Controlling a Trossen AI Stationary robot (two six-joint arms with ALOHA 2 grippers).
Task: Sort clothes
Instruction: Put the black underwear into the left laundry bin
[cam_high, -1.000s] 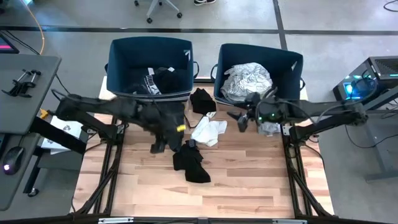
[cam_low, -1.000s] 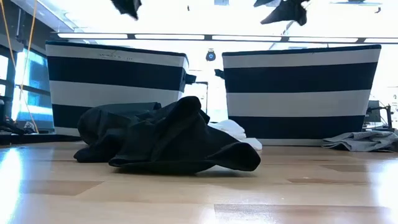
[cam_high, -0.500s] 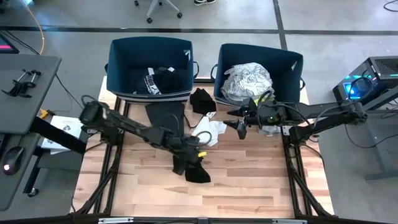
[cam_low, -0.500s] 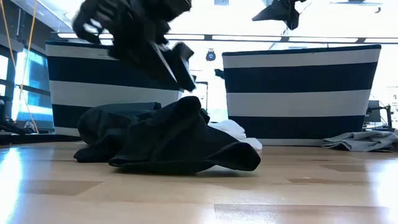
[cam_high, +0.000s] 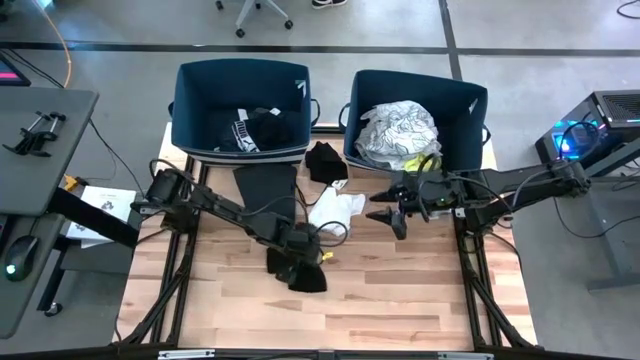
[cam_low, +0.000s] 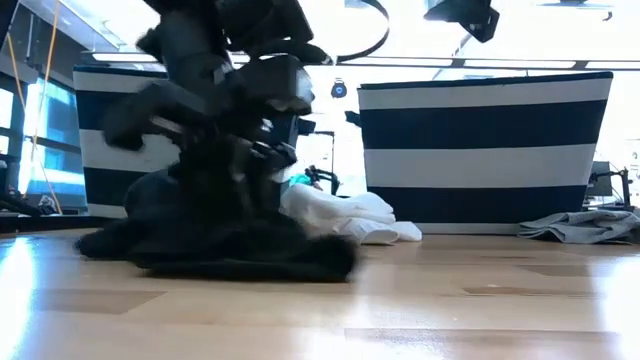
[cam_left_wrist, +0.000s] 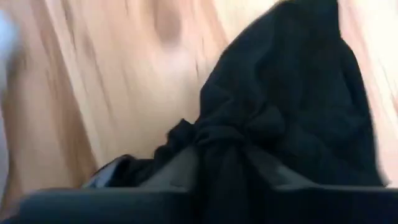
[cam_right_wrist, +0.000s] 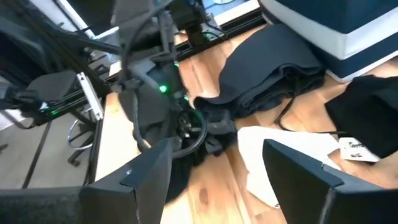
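Left wrist view shows the left gripper (cam_left_wrist: 221, 168) with its jaws closing on the black garment (cam_left_wrist: 280, 112), a fold bunched between the fingers (cam_left_wrist: 177, 171); whether the pinch is firm I cannot tell. This garment lies on the table (cam_high: 400, 290), near its middle. A second ago this gripper was high above and wide; now it is down on the cloth, so a pickup begins, probably toward the left bin (cam_high: 185, 105). The right gripper (cam_high: 388, 217) hovers empty, jaws apart, as before, beside the white garment (cam_high: 335, 210).
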